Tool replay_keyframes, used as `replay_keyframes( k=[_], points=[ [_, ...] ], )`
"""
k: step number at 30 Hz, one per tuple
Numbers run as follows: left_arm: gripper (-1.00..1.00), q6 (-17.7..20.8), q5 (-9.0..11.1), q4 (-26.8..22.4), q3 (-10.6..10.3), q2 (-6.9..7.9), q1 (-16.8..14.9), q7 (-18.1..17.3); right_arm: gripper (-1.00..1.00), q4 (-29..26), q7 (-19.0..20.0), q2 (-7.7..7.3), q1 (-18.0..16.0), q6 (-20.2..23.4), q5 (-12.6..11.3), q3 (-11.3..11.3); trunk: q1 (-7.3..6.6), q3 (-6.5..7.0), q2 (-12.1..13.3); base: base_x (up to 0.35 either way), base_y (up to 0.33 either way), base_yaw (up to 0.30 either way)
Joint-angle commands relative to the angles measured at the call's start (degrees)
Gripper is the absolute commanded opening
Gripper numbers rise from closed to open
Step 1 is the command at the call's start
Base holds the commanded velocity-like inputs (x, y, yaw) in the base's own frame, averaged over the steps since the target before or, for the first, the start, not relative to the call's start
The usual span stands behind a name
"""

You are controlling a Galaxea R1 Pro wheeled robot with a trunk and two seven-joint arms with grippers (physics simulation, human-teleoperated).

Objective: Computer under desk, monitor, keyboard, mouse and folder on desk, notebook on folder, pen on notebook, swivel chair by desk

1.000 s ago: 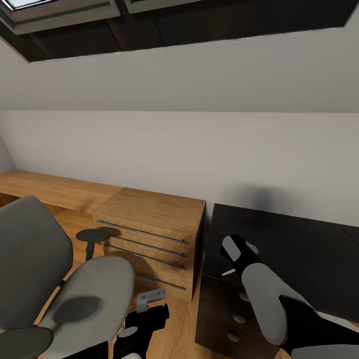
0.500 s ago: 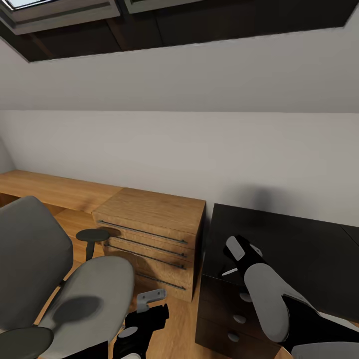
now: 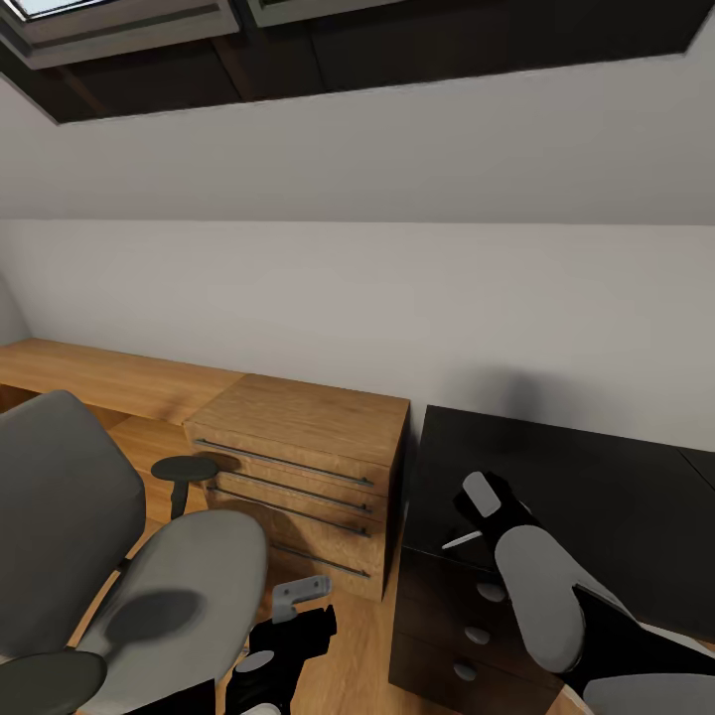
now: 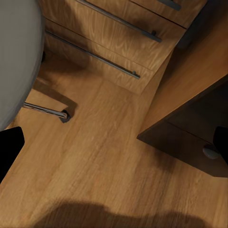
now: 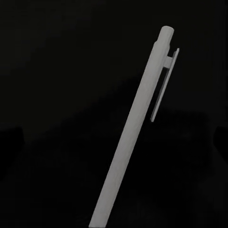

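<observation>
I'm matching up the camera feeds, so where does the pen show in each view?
Head view: the pen is a small white sliver at the right pincer, over the near left corner of the black desk.
Right wrist view: the pen runs diagonally across the middle of the picture, clip end uppermost, against the desk's dark top.
Left wrist view: no pen here.
Shared landmark: the black desk.

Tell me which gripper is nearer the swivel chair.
Left. The left gripper hangs low over the wood floor right beside the swivel chair seat. The right gripper is off over the black desk, open above the pen.
</observation>
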Motion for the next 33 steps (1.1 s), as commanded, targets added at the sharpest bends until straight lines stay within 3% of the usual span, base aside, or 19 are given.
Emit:
replay_keyframes(
  k=[1,9,19,26,33],
  points=[
    [1.00,0.1,0.1,-0.1,-0.1,0.02,-0.1,0.2,1.00,-0.1,-0.3,-0.05,0.0,0.2,-0.5,-0.5,0.00,-0.07,0.0,0.000,0.000,0.000],
    [1.00,0.1,0.1,-0.1,-0.1,0.02,-0.1,0.2,1.00,-0.1,-0.3,-0.44,0.0,0.0,-0.8,-3.8,0.00,-0.07,0.0,0.000,0.000,0.000],
    [1.00,0.1,0.1,-0.1,-0.1,0.02,-0.1,0.2,1.00,0.1,-2.4,-0.40,0.0,-5.5,-0.9,-4.1,0.00,-0.07,0.0,0.000,0.000,0.000],
    [1.00,0.1,0.1,-0.1,-0.1,0.02,-0.1,0.2,1.00,0.1,-5.4,-0.33,0.0,-6.6,-1.1,-4.2,0.00,-0.07,0.0,0.000,0.000,0.000],
    [1.00,0.1,0.1,-0.1,-0.1,0.01,-0.1,0.2,1.00,0.1,-5.9,-0.34,0.0,-6.7,-1.1,-4.2,0.00,-0.07,0.0,0.000,0.000,0.000]
  ],
)
